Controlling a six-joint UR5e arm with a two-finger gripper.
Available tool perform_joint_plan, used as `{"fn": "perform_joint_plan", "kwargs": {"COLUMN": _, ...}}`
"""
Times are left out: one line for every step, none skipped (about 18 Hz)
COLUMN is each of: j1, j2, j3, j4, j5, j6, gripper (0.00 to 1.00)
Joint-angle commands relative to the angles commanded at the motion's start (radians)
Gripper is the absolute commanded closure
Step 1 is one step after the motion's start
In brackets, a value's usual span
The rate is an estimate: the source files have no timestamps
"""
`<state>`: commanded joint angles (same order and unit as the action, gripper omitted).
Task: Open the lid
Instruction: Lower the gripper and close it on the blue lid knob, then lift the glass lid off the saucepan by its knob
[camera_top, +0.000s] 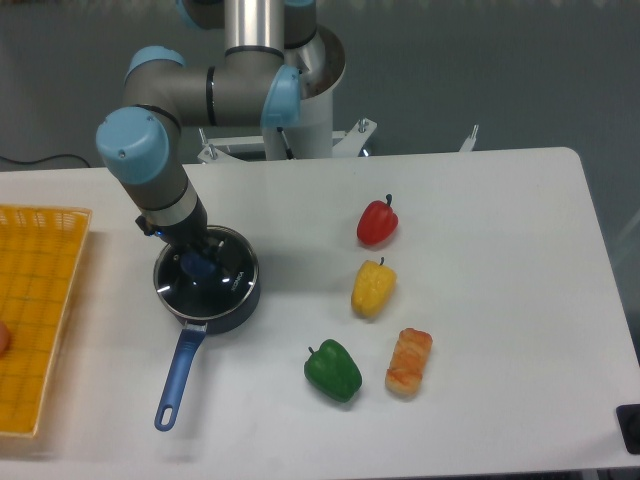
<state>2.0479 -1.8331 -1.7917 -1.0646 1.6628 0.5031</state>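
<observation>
The gripper (197, 262) has its jaws at the blue knob of the one lid (218, 278); whether they clench it cannot be told. The clear, metal-rimmed lid sits on one blue saucepan (203, 305), at nine o'clock on the white counter (500, 280). Three peppers: red (377, 222), yellow (372, 287), green (332, 370). One bread piece (408, 361). One yellow basket (35, 310) lies at the left edge.

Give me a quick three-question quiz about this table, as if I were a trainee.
1. True or false: the lid sits on the pan.
2. What colour is the pepper nearest the pan's handle? A red, B yellow, C green.
3. Fill in: the pincer is right at the lid's blue ____.

Key: 1 true. 2 C, the green pepper. 3 knob.
</observation>
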Motion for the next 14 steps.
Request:
{"fn": "perform_joint_plan", "kwargs": {"j1": 0.000, "j2": 0.000, "j3": -0.002, "j4": 0.000, "j5": 0.000, "j6": 0.000, "gripper": 0.00}}
{"fn": "perform_joint_plan", "kwargs": {"j1": 0.002, "j2": 0.000, "j3": 0.000, "j4": 0.000, "j5": 0.000, "j6": 0.000, "gripper": 0.00}}
{"fn": "perform_joint_plan", "kwargs": {"j1": 0.002, "j2": -0.003, "j3": 0.000, "j4": 0.000, "j5": -0.002, "j6": 0.000, "gripper": 0.00}}
{"fn": "perform_joint_plan", "kwargs": {"j1": 0.003, "j2": -0.005, "j3": 0.000, "j4": 0.000, "j5": -0.002, "j6": 0.002, "gripper": 0.00}}
{"fn": "perform_joint_plan", "kwargs": {"j1": 0.003, "j2": -0.009, "j3": 0.000, "j4": 0.002, "j5": -0.003, "j6": 0.002, "gripper": 0.00}}
{"fn": "perform_joint_plan", "kwargs": {"j1": 0.003, "j2": -0.009, "j3": 0.000, "j4": 0.002, "j5": -0.003, "j6": 0.002, "gripper": 0.00}}
{"fn": "perform_joint_plan", "kwargs": {"j1": 0.003, "j2": -0.011, "j3": 0.000, "j4": 0.002, "j5": -0.005, "j6": 0.002, "gripper": 0.00}}
{"fn": "perform_joint_plan", "kwargs": {"j1": 0.003, "j2": -0.011, "j3": -0.002, "j4": 0.005, "j5": -0.005, "j6": 0.002, "gripper": 0.00}}
{"fn": "perform_joint_plan", "kwargs": {"j1": 0.003, "j2": -0.011, "j3": -0.002, "j4": 0.006, "j5": -0.005, "j6": 0.002, "gripper": 0.00}}
{"fn": "perform_joint_plan", "kwargs": {"j1": 0.005, "j2": -0.015, "j3": -0.002, "j4": 0.006, "j5": -0.006, "j6": 0.002, "gripper": 0.00}}
{"fn": "perform_joint_plan", "kwargs": {"j1": 0.005, "j2": -0.017, "j3": -0.002, "j4": 0.008, "j5": -0.006, "j6": 0.003, "gripper": 0.00}}
{"fn": "perform_joint_plan", "kwargs": {"j1": 0.005, "j2": -0.017, "j3": -0.002, "j4": 0.008, "j5": -0.006, "j6": 0.003, "gripper": 0.01}}
{"fn": "perform_joint_plan", "kwargs": {"j1": 0.003, "j2": -0.017, "j3": -0.002, "j4": 0.006, "j5": -0.006, "j6": 0.003, "gripper": 0.03}}
{"fn": "perform_joint_plan", "kwargs": {"j1": 0.003, "j2": -0.017, "j3": -0.002, "j4": 0.008, "j5": -0.006, "j6": 0.005, "gripper": 0.05}}
